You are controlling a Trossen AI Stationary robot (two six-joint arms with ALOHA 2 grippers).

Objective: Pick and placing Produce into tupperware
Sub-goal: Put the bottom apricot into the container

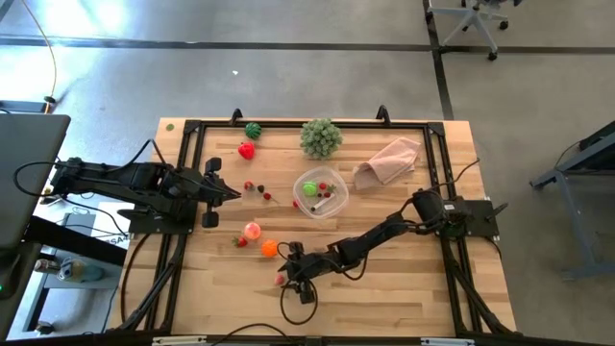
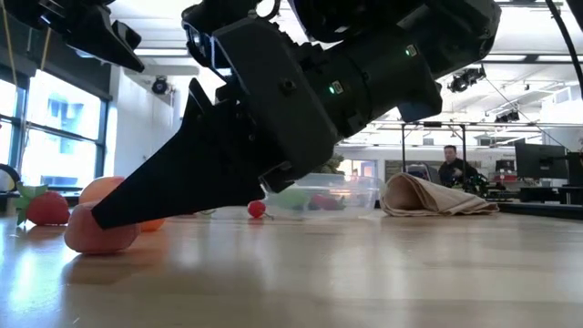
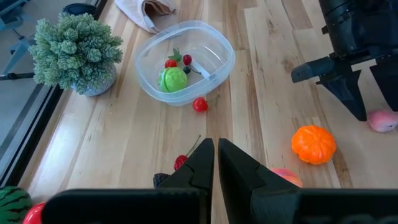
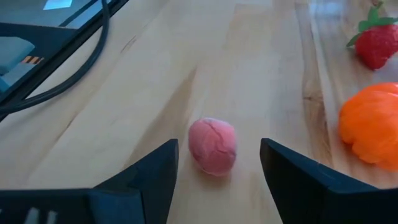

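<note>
The right end effector (image 4: 216,163), at the lower middle of the high view, sits low over the counter (image 1: 404,288) with fingers spread around a pink fruit (image 4: 213,145), not yet gripping it. An orange fruit (image 1: 269,248) lies just beside. The left end effector (image 1: 231,195) hovers shut and empty at left; the tupperware (image 1: 321,192), at center, holds a green piece (image 1: 309,188).

You get 1 overhead view down on the bench (image 1: 384,288), 1 level view across it, and 2 close wrist views sharing the pink fruit (image 4: 213,145).
</note>
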